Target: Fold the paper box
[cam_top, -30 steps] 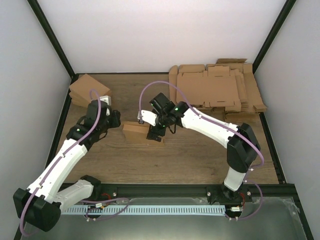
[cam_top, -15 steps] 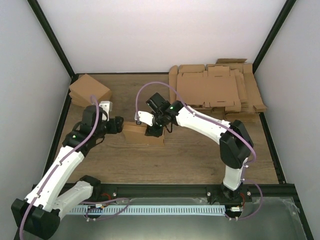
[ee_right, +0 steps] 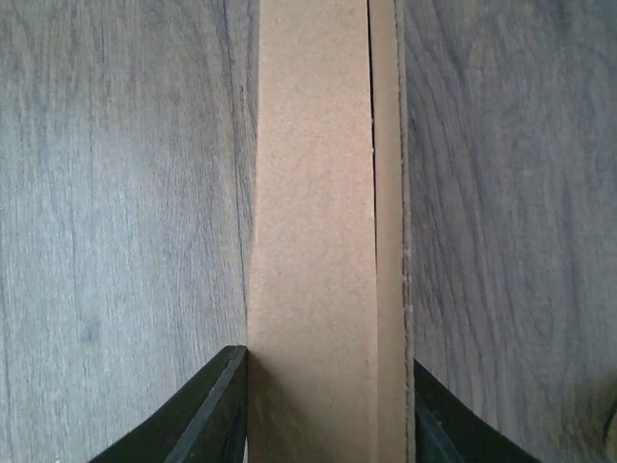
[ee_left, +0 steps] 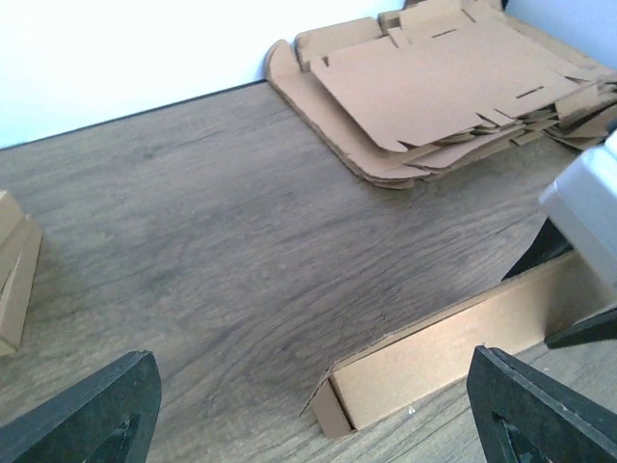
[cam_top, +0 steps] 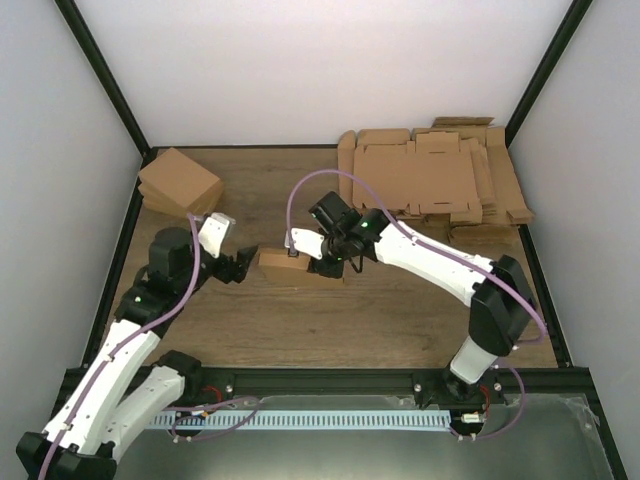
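Note:
The paper box [cam_top: 298,266] is a small shallow brown cardboard box lying on the wooden table. My right gripper [cam_top: 318,263] reaches down over its right part. In the right wrist view the paper box [ee_right: 313,241] fills the gap, and both black fingers [ee_right: 220,410] press against its long sides, so my right gripper [ee_right: 328,391] is shut on it. My left gripper [cam_top: 240,266] stands open just left of the box's end, apart from it. In the left wrist view the box [ee_left: 453,352] lies ahead to the right, and the wide gap of my left gripper [ee_left: 313,371] holds nothing.
A thick pile of flat tabbed cardboard sheets [cam_top: 430,180] lies at the back right, also visible as the sheet pile [ee_left: 434,87]. Folded brown boxes [cam_top: 178,182] are stacked at the back left. Black frame rails and white walls border the table.
My left gripper opened and let go of the box's left end. My right gripper closed on the box, which shifted a little to the right.

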{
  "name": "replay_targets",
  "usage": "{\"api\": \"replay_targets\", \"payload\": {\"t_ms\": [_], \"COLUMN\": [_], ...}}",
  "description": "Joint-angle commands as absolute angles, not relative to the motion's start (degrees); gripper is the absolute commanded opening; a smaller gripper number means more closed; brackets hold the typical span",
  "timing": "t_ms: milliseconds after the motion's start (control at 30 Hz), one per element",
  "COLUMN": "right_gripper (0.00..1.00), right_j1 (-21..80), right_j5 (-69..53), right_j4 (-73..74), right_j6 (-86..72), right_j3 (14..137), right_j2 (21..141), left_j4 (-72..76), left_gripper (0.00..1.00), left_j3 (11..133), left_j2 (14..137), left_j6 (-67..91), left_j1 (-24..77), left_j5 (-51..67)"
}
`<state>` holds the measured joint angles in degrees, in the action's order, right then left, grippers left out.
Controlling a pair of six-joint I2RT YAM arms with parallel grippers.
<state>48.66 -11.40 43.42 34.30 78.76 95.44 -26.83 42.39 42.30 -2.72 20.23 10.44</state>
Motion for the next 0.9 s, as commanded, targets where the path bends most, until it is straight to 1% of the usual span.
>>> {"api": "replay_targets", "payload": {"t_ms": [0, 133, 267, 367, 400, 567, 667, 767, 867], "right_gripper": [0.4, 0.44, 0.45, 0.45, 0.47, 0.59, 0.62, 0.63, 0.66], "right_j1": [48.7, 48.5, 47.2, 44.5, 43.6, 42.8, 42.8, 42.8, 42.8], "right_j5": [-10.9, -8.8, -8.9, -10.1, -11.1, -12.2, -12.4, -14.3, -16.1], "right_j4": [44.5, 45.9, 47.3, 48.5, 48.9, 48.3, 48.2, 48.1, 47.6], "right_j6": [39.1, 39.7, 41.9, 42.4, 43.1, 43.9, 43.9, 43.7, 43.3], "right_j3": [78.1, 78.3, 78.2, 78.8, 78.9, 78.4, 79.0, 80.0, 80.8], "right_j2": [91.7, 91.3, 92.0, 92.9, 93.0, 92.9, 93.1, 93.2, 92.9], "left_j4": [-22.9, -22.6, -19.2, -15.7, -15.3, -16.6, -16.7, -16.8, -17.0], "left_gripper": [0.9, 0.9, 0.89, 0.89, 0.88, 0.83, 0.78, 0.76, 0.73], "left_j3": [40.3, 39.7, 36.7, 34.2, 33.7, 34.0, 33.9, 33.8, 33.9], "left_j2": [40.8, 41.0, 40.9, 41.5, 41.9, 44.0, 44.0, 44.0, 46.0], "left_j6": [-8.6, -8.4, -7.9, -6.8, -6.7, -8.7, -10.6, -11.1, -11.0], "left_j1": [20.2, 20.2, 20.2, 20.2, 20.2, 20.1, 20.3, 20.4, 20.4], "left_j5": [14.3, 17.7, 25.5, 26.8, 26.9, 28.1, 30.0, 29.2, 28.1]}}
